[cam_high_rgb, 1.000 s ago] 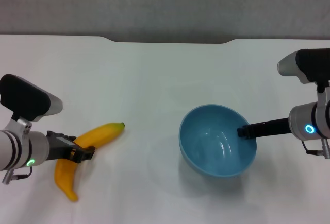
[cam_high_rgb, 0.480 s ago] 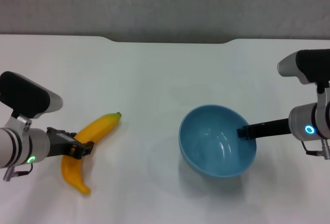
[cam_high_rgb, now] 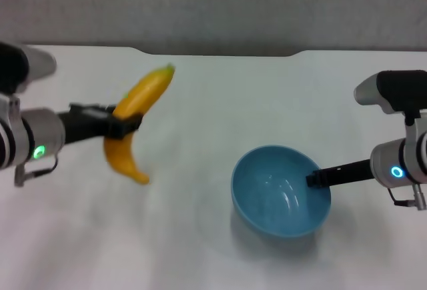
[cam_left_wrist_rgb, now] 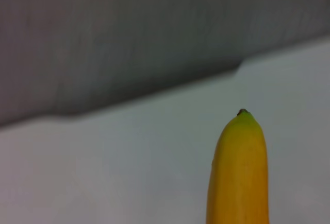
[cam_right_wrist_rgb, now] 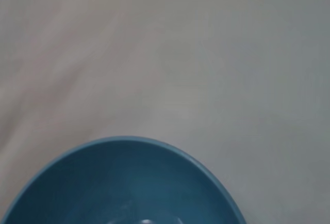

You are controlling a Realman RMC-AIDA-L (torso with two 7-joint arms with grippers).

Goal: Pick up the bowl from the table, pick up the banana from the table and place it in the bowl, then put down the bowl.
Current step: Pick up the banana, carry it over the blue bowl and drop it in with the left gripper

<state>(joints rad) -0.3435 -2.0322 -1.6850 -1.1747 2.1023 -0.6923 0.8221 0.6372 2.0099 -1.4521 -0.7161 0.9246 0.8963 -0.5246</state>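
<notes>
Sitting nearest the camera in the head view, the bowl [cam_high_rgb: 281, 191] is held by the right gripper [cam_high_rgb: 315, 179], whose dark fingers are clamped on the rim at the bowl's right side. The light-blue bowl is open side up and casts a soft shadow on the white table [cam_high_rgb: 200, 237] just beneath it, so it seems to be raised a little off the surface, though the head view alone does not make that certain. The right wrist view shows only the bowl's far rim and glossy inside [cam_right_wrist_rgb: 124, 183], with bare tabletop [cam_right_wrist_rgb: 206, 54] beyond it.

Farther back and well to the left, the left gripper [cam_high_rgb: 123, 125] is closed around the middle of the banana [cam_high_rgb: 137, 113]. The banana hangs in the air, well apart from the bowl, its greenish tip pointing up and toward the far edge of the table and its other end curving down. In the left wrist view the banana's tip [cam_left_wrist_rgb: 240, 172] rises in front of the tabletop [cam_left_wrist_rgb: 103, 172], and the shallow notch [cam_left_wrist_rgb: 144, 92] in the far edge shows behind it against a grey wall [cam_left_wrist_rgb: 154, 23].
</notes>
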